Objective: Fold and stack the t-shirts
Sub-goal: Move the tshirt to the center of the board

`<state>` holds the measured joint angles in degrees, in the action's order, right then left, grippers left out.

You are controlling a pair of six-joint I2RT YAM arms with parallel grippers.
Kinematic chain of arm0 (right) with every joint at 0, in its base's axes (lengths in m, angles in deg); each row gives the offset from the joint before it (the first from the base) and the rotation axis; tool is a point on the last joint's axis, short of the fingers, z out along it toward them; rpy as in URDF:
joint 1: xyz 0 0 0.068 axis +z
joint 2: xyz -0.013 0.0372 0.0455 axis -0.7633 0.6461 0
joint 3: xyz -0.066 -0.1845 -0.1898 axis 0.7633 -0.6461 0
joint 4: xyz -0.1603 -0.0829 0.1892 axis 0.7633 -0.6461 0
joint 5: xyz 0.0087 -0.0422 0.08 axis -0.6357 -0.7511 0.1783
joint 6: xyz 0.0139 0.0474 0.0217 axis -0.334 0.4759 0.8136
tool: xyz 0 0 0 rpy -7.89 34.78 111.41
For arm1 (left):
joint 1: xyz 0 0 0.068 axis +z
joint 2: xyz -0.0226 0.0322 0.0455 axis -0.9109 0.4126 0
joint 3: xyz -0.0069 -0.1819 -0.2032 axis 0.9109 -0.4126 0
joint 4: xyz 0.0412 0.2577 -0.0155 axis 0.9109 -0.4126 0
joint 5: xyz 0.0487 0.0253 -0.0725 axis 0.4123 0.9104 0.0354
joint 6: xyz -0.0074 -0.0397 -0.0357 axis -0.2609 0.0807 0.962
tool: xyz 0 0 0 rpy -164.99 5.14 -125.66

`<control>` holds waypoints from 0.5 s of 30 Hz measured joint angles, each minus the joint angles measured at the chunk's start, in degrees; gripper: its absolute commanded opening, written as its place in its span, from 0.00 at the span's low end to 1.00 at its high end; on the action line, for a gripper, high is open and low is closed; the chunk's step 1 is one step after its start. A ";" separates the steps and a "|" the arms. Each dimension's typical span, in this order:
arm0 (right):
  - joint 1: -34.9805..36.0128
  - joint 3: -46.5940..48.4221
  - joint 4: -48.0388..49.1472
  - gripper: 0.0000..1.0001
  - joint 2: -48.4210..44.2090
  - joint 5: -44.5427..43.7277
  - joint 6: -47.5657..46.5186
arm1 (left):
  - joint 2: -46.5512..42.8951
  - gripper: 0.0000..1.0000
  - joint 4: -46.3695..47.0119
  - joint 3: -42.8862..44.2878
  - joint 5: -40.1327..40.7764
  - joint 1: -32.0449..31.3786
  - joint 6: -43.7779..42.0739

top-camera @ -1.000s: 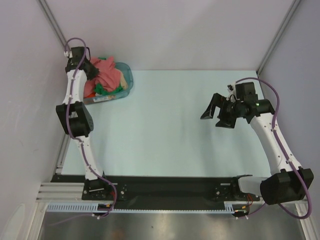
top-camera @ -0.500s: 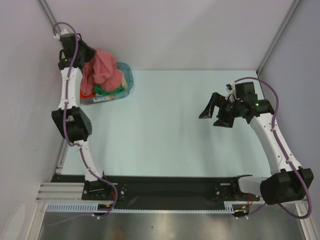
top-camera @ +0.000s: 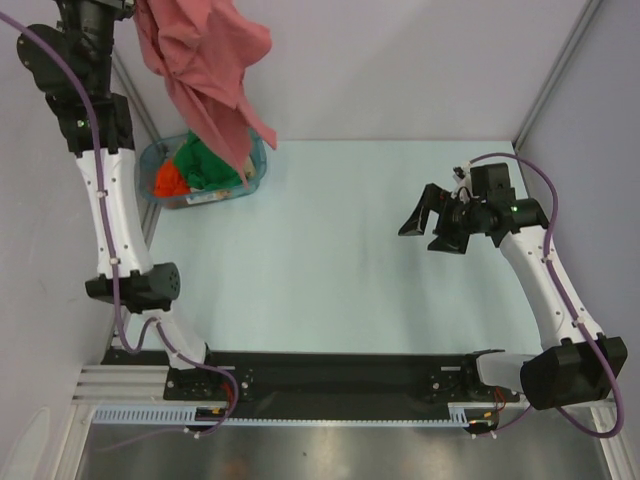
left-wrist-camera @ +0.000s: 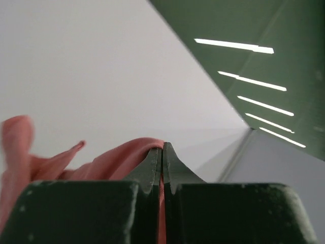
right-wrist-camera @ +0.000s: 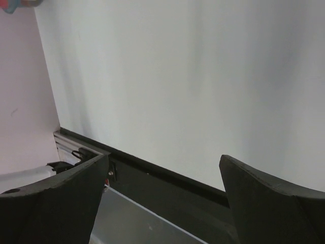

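Note:
My left gripper (top-camera: 128, 8) is raised high at the top left and is shut on the salmon-red t-shirt (top-camera: 205, 65), which hangs down from it over the tub. In the left wrist view the red cloth (left-wrist-camera: 109, 162) is pinched between the closed fingers, gripper (left-wrist-camera: 162, 148). A green t-shirt (top-camera: 205, 165) and an orange t-shirt (top-camera: 168, 180) lie in the clear blue tub (top-camera: 255, 165). My right gripper (top-camera: 422, 222) is open and empty above the right part of the table; its view shows the gripper (right-wrist-camera: 162, 178) over bare table.
The tub stands at the table's back left corner. The pale table surface (top-camera: 330, 260) stretches between the arms. Walls enclose the back and both sides. A black rail (right-wrist-camera: 167, 178) runs along the near edge.
My left arm has risen steeply, lifting the salmon-red t-shirt out of the tub until it hangs free. The green and orange shirts now show in the tub. The right arm has barely moved.

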<state>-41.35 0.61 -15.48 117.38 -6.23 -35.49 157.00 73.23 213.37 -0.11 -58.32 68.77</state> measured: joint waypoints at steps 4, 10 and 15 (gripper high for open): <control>0.00 0.96 -0.57 1.00 0.00 -3.15 0.61 | -5.35 0.00 1.16 -1.62 -1.64 -6.14 1.53; -0.68 1.64 -1.73 1.00 -1.25 -6.78 3.63 | -18.53 0.00 -0.96 -20.28 -4.74 -17.18 -1.33; -1.42 1.64 -1.77 1.00 -5.64 -4.87 4.76 | -26.21 0.00 -4.57 -38.07 -5.49 -20.39 -4.22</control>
<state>-42.77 2.25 -17.25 111.75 -11.11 -30.72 130.79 68.66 175.29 -5.60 -78.72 64.55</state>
